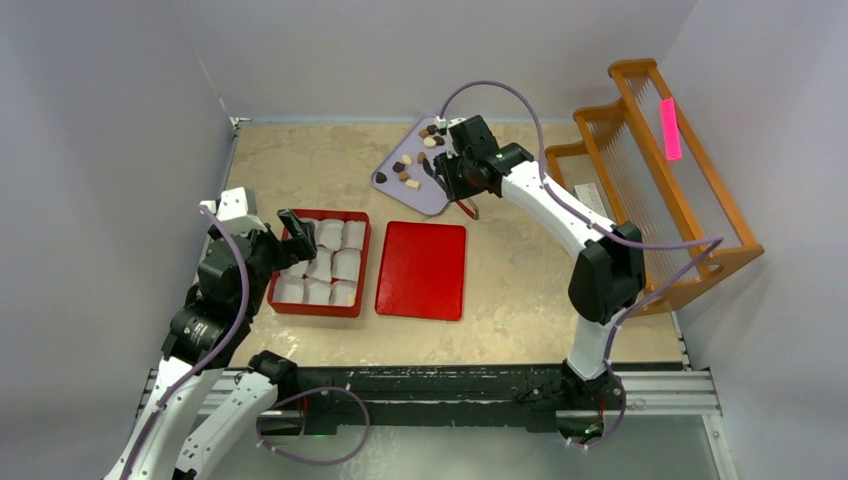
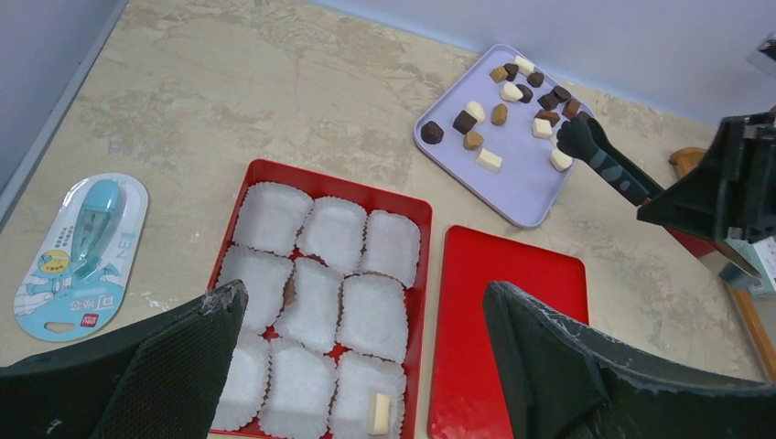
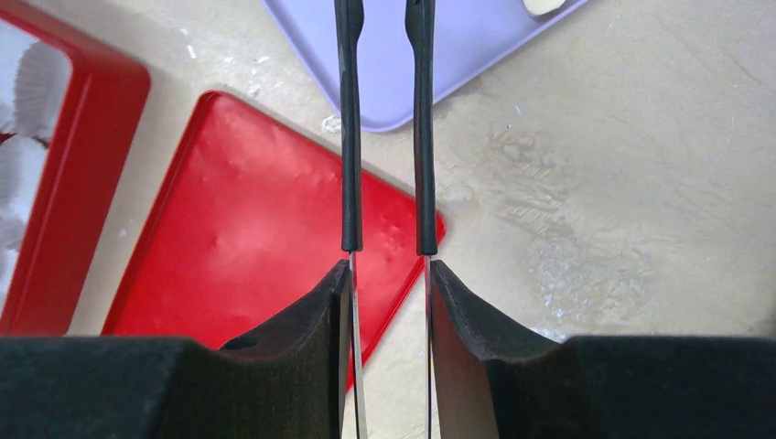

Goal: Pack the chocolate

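Several cream and brown chocolate pieces (image 1: 408, 166) lie on a lavender tray (image 1: 442, 192), also shown in the left wrist view (image 2: 499, 114). My right gripper (image 1: 457, 180) is shut on black tongs (image 2: 604, 160), whose tips hang over the tray's right side among the pieces. In the right wrist view the tongs' arms (image 3: 350, 137) run between my fingers (image 3: 386, 274). A red box (image 2: 423, 274) holds white paper cups; one near cup holds a cream chocolate (image 2: 378, 413). My left gripper (image 2: 364, 293) is open and empty above the box.
A flat red lid (image 1: 421, 270) lies right of the box. A wooden rack (image 1: 660, 180) stands at the right edge. A blue correction-tape pack (image 2: 80, 242) lies left of the box. Grey walls close off the back and sides.
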You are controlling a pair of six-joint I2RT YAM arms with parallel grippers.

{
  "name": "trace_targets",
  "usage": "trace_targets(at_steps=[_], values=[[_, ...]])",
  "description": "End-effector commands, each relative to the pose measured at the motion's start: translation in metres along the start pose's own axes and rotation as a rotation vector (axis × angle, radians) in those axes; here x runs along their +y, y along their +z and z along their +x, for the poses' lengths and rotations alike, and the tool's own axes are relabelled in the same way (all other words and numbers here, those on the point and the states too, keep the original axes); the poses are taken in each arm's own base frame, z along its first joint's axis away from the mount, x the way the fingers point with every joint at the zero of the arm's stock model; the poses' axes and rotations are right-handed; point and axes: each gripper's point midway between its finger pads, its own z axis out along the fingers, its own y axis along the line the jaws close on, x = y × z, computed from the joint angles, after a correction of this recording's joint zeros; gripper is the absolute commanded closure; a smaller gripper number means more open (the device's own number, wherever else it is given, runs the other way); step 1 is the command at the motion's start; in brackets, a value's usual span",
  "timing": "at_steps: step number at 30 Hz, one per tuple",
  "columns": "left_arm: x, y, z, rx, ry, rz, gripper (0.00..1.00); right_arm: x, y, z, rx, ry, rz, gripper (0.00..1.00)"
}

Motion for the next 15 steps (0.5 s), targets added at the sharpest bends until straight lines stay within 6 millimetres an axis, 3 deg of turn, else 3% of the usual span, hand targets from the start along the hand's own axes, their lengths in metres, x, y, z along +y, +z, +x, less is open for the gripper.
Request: trace_targets(at_steps=[1, 15], values=[[-0.003, 0.000, -0.010, -0.042, -0.003, 0.019, 0.00, -0.008, 0.009, -0.010, 0.013, -0.007, -0.018, 0.64], [-0.001, -0.001, -0.012, -0.049, -0.006, 0.010, 0.00, 0.001, 0.072, -0.018, 0.067, -0.108, -0.084, 0.60]])
